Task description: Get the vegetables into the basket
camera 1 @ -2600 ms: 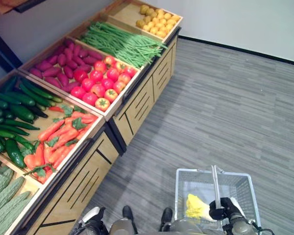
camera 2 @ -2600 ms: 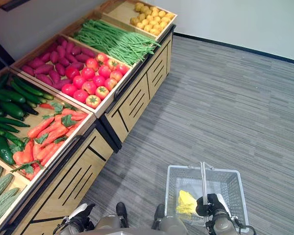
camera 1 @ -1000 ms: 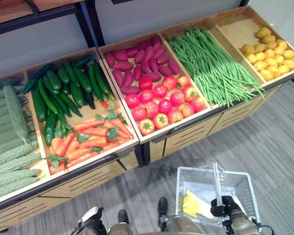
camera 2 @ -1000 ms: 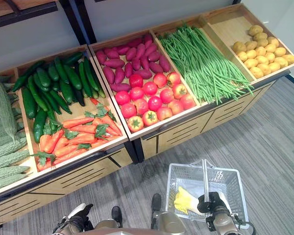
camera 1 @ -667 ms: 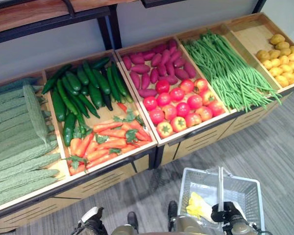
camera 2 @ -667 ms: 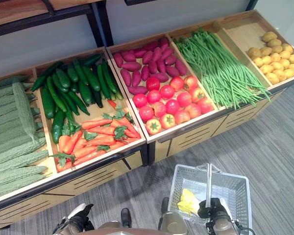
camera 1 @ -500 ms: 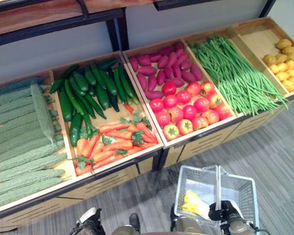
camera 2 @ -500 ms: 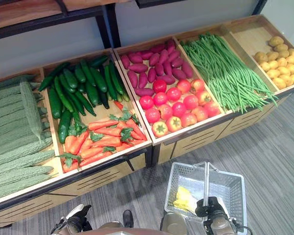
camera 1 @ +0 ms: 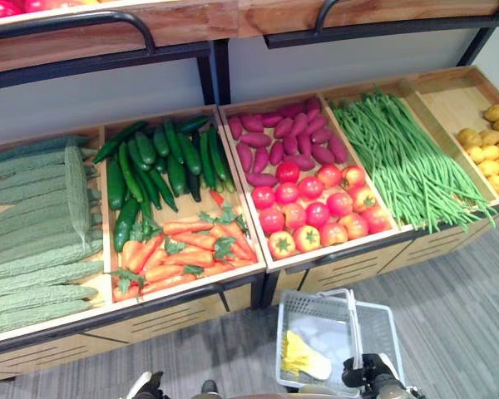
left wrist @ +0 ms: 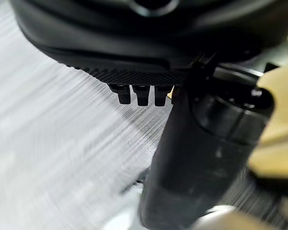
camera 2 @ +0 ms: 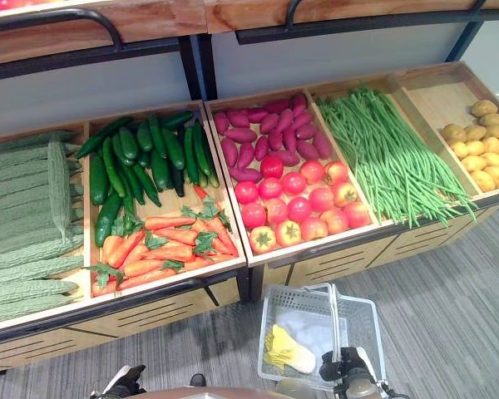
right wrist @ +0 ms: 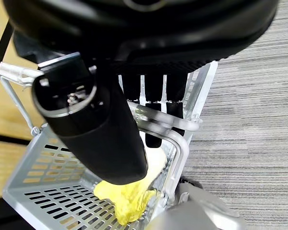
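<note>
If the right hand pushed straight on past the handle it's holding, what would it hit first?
Probably the yellow vegetable lying in the basket: the right hand, curled on the handle, points down into it. Depth is hard to judge.

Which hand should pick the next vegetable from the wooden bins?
Left, probably. The right hand is curled round the handle of the pale grey plastic basket, so it is occupied; the left hand holds nothing.

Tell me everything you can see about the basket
The basket is a pale grey, plastic-looking box with perforated walls and floor and two thin handles raised together over its middle. The right hand has its fingers curled round those handles, carrying it upright above the grey floor, in front of the tomatoes. Inside lies one yellow leafy vegetable, against the wall on the robot's left.
</note>
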`<state>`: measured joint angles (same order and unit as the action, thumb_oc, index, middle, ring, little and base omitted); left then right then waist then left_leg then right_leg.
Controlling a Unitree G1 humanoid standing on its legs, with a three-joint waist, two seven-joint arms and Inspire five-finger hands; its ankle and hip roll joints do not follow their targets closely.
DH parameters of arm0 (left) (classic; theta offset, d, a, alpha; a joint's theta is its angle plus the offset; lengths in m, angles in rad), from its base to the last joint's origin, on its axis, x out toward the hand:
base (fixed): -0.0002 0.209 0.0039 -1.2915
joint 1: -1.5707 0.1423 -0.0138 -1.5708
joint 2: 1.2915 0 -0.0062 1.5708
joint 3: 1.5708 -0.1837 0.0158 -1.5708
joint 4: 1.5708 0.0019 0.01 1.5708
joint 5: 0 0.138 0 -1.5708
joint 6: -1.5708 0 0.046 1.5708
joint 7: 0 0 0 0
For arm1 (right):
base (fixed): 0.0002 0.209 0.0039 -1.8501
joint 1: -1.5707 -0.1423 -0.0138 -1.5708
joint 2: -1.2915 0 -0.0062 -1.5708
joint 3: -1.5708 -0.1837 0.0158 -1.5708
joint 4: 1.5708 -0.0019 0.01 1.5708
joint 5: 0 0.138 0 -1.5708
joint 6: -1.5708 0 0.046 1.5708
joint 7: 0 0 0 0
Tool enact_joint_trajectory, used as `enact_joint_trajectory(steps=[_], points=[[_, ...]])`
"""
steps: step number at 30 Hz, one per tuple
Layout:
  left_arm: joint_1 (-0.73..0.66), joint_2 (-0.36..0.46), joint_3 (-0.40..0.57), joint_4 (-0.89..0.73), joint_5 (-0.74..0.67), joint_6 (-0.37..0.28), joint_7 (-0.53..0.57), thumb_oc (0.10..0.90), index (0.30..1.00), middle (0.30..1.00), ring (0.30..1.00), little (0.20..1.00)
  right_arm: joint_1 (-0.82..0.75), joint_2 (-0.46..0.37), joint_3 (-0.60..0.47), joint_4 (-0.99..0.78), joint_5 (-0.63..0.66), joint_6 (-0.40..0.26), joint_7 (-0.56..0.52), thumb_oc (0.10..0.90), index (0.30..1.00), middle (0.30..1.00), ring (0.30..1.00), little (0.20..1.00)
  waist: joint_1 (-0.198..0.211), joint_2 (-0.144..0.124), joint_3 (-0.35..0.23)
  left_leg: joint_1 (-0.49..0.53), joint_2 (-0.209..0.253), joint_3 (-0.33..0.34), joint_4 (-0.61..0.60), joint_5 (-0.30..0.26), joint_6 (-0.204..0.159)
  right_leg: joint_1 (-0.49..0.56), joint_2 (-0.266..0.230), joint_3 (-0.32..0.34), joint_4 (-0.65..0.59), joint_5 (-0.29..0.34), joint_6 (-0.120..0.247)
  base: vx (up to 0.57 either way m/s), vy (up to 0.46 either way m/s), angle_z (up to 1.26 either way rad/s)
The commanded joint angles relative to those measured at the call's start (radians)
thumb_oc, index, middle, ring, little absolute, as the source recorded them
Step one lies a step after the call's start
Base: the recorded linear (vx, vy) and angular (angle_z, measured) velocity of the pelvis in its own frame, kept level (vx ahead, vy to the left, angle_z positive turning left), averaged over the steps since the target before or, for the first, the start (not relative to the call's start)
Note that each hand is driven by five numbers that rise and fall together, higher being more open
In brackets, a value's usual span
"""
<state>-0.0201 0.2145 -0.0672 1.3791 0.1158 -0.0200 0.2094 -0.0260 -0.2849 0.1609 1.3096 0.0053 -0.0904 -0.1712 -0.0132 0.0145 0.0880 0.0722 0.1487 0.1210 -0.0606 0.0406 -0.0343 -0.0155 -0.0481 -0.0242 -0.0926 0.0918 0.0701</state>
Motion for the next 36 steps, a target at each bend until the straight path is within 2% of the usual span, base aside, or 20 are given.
enact_joint_trajectory(steps=[1,4,8,12,13,15,17,19,22,23,24,25,26,27,29,30,32,33,34,36], points=[[-0.042,0.063,0.087,0.057,-0.232,-0.01,0.088,0.9,1.0,1.0,1.0,1.0,0.033,-0.058,0.008,0.051,-0.053,0.006,-0.026,0.4,0.3,0.3,0.3,0.3,-0.001,-0.068,-0.01,-0.026,-0.029,-0.023,-0.027,0.013,-0.06,-0.007,-0.066,-0.015,0.007,0.022,0.067,0.03,-0.062,0.03],[-0.043,0.089,0.288,0.094,-0.457,-0.031,0.201,0.9,1.0,1.0,1.0,1.0,0.041,-0.053,0.003,0.06,-0.074,0.007,-0.032,0.4,0.3,0.3,0.3,0.3,0.001,-0.065,-0.024,-0.018,-0.024,-0.022,-0.027,0.01,-0.065,0.008,-0.063,-0.02,0.005,0.012,0.063,0.04,-0.037,0.06],[-0.026,0.181,0.453,0.131,-0.552,-0.048,0.307,0.9,1.0,1.0,1.0,1.0,0.059,-0.064,0.01,0.047,-0.097,0.003,-0.034,0.4,0.3,0.3,0.3,0.3,0.001,-0.062,-0.035,-0.004,-0.023,-0.019,-0.027,0.002,-0.071,0.022,-0.062,-0.022,0.005,0.003,0.063,0.01,0.002,-0.01],[-0.034,0.271,0.474,0.124,-0.523,-0.06,0.358,0.9,1.0,1.0,1.0,1.0,0.072,-0.072,0.03,0.027,-0.102,-0.01,-0.034,0.4,0.3,0.3,0.3,0.3,0.0,-0.063,-0.041,0.004,-0.027,-0.013,-0.027,-0.004,-0.075,0.028,-0.067,-0.023,0.005,0.005,0.069,0.0,0.006,-0.03],[-0.034,0.271,0.474,0.125,-0.523,-0.06,0.358,0.9,1.0,1.0,1.0,1.0,0.072,-0.071,0.03,0.027,-0.102,-0.01,-0.035,0.4,0.3,0.3,0.3,0.3,0.0,-0.063,-0.041,0.005,-0.027,-0.012,-0.027,-0.004,-0.075,0.029,-0.067,-0.022,0.005,0.005,0.069,0.0,0.0,0.0],[-0.05,0.339,0.454,-0.004,-0.445,-0.095,0.462,0.9,1.0,1.0,1.0,1.0,0.082,-0.065,0.042,0.026,-0.107,-0.023,-0.041,0.4,0.3,0.3,0.3,0.3,0.003,-0.063,-0.042,0.007,-0.032,-0.014,-0.027,-0.006,-0.076,0.029,-0.072,-0.025,0.005,0.009,0.074,0.0,0.0,0.0],[-0.055,0.356,0.454,-0.028,-0.42,-0.098,0.484,0.9,1.0,1.0,1.0,1.0,0.083,-0.065,0.042,0.03,-0.103,-0.028,-0.043,0.4,0.3,0.3,0.3,0.3,0.007,-0.062,-0.042,0.006,-0.033,-0.016,-0.027,-0.006,-0.076,0.028,-0.074,-0.028,0.005,0.01,0.076,0.0,0.0,0.0],[-0.054,0.435,0.452,-0.188,-0.324,-0.133,0.597,0.9,1.0,1.0,1.0,1.0,0.092,-0.059,0.042,0.042,-0.102,-0.037,-0.052,0.4,0.3,0.3,0.3,0.3,0.012,-0.062,-0.045,0.003,-0.035,-0.021,-0.027,-0.007,-0.077,0.027,-0.078,-0.032,0.005,0.011,0.081,0.0,0.0,0.0],[-0.025,0.515,0.403,-0.505,-0.068,-0.089,0.707,0.9,1.0,1.0,1.0,1.0,0.103,-0.05,0.033,0.054,-0.105,-0.051,-0.057,0.4,0.3,0.3,0.3,0.3,0.021,-0.066,-0.045,0.0,-0.039,-0.032,-0.027,-0.008,-0.077,0.027,-0.084,-0.037,0.005,0.013,0.084,-0.01,0.001,0.07],[-0.021,0.512,0.406,-0.515,-0.062,-0.082,0.708,0.9,1.0,1.0,1.0,1.0,0.103,-0.049,0.033,0.055,-0.106,-0.052,-0.057,0.4,0.3,0.3,0.3,0.3,0.021,-0.066,-0.046,0.0,-0.039,-0.032,-0.027,-0.008,-0.077,0.027,-0.085,-0.037,0.005,0.013,0.085,0.0,-0.006,0.11],[-0.008,0.532,0.383,-0.682,0.07,-0.059,0.721,0.9,1.0,1.0,1.0,1.0,0.101,-0.048,0.019,0.07,-0.096,-0.055,-0.06,0.4,0.3,0.3,0.3,0.3,0.026,-0.067,-0.043,-0.004,-0.04,-0.04,-0.027,-0.009,-0.076,0.028,-0.087,-0.043,0.005,0.013,0.087,0.0,-0.004,0.07],[-0.005,0.529,0.386,-0.691,0.075,-0.053,0.72,0.9,1.0,1.0,1.0,1.0,0.1,-0.048,0.019,0.071,-0.096,-0.056,-0.06,0.4,0.3,0.3,0.3,0.3,0.026,-0.067,-0.043,-0.004,-0.04,-0.04,-0.027,-0.009,-0.076,0.028,-0.088,-0.043,0.005,0.013,0.087,0.0,-0.002,0.1],[0.011,0.536,0.372,-0.821,0.172,-0.045,0.685,0.9,1.0,1.0,1.0,1.0,0.099,-0.055,0.007,0.083,-0.093,-0.054,-0.056,0.4,0.3,0.3,0.3,0.3,0.025,-0.065,-0.042,-0.005,-0.04,-0.043,-0.027,-0.011,-0.075,0.029,-0.089,-0.045,0.005,0.013,0.088,0.0,0.009,0.11],[0.014,0.549,0.367,-0.813,0.199,-0.042,0.658,0.9,1.0,1.0,1.0,1.0,0.094,-0.06,0.008,0.085,-0.091,-0.05,-0.05,0.4,0.3,0.3,0.3,0.3,0.02,-0.064,-0.043,-0.003,-0.041,-0.04,-0.027,-0.013,-0.075,0.028,-0.09,-0.042,0.005,0.014,0.089,0.0,0.014,0.1],[-0.004,0.564,0.325,-0.931,0.22,-0.097,0.564,0.9,1.0,1.0,1.0,1.0,0.091,-0.068,0.005,0.075,-0.095,-0.05,-0.045,0.4,0.3,0.3,0.3,0.3,0.013,-0.06,-0.044,0.0,-0.042,-0.036,-0.027,-0.015,-0.073,0.028,-0.091,-0.036,0.005,0.016,0.089,0.0,0.01,-0.06],[-0.028,0.589,0.272,-1.007,0.175,-0.167,0.446,0.9,1.0,1.0,1.0,1.0,0.083,-0.082,0.011,0.044,-0.099,-0.049,-0.04,0.4,0.3,0.3,0.3,0.3,0.002,-0.056,-0.044,0.003,-0.04,-0.027,-0.027,-0.015,-0.074,0.026,-0.09,-0.028,0.005,0.019,0.089,0.0,0.018,-0.13],[-0.031,0.599,0.27,-0.99,0.166,-0.167,0.446,0.9,1.0,1.0,1.0,1.0,0.084,-0.084,0.013,0.037,-0.099,-0.049,-0.037,0.4,0.3,0.3,0.3,0.3,0.001,-0.055,-0.044,0.003,-0.04,-0.024,-0.027,-0.015,-0.074,0.025,-0.09,-0.026,0.005,0.02,0.089,0.0,0.006,-0.15],[-0.036,0.619,0.245,-1.012,0.152,-0.194,0.389,0.9,1.0,1.0,1.0,1.0,0.081,-0.09,0.018,0.022,-0.102,-0.05,-0.032,0.4,0.3,0.3,0.3,0.3,-0.005,-0.052,-0.044,0.004,-0.039,-0.022,-0.027,-0.014,-0.074,0.023,-0.09,-0.023,0.005,0.022,0.089,0.0,0.004,-0.13],[-0.061,0.678,0.188,-0.994,0.115,-0.225,0.288,0.9,1.0,1.0,1.0,1.0,0.082,-0.1,0.025,0.003,-0.104,-0.053,-0.018,0.4,0.3,0.3,0.3,0.3,-0.011,-0.05,-0.045,0.007,-0.038,-0.012,-0.027,-0.015,-0.074,0.019,-0.087,-0.015,0.005,0.026,0.091,0.0,0.009,-0.1],[-0.084,0.727,0.134,-0.994,0.082,-0.243,0.193,0.9,1.0,1.0,1.0,1.0,0.083,-0.107,0.03,-0.012,-0.109,-0.055,-0.005,0.4,0.3,0.3,0.3,0.3,-0.019,-0.046,-0.045,0.009,-0.037,-0.005,-0.027,-0.015,-0.075,0.015,-0.085,-0.006,0.005,0.03,0.092,0.0,0.01,-0.12]])
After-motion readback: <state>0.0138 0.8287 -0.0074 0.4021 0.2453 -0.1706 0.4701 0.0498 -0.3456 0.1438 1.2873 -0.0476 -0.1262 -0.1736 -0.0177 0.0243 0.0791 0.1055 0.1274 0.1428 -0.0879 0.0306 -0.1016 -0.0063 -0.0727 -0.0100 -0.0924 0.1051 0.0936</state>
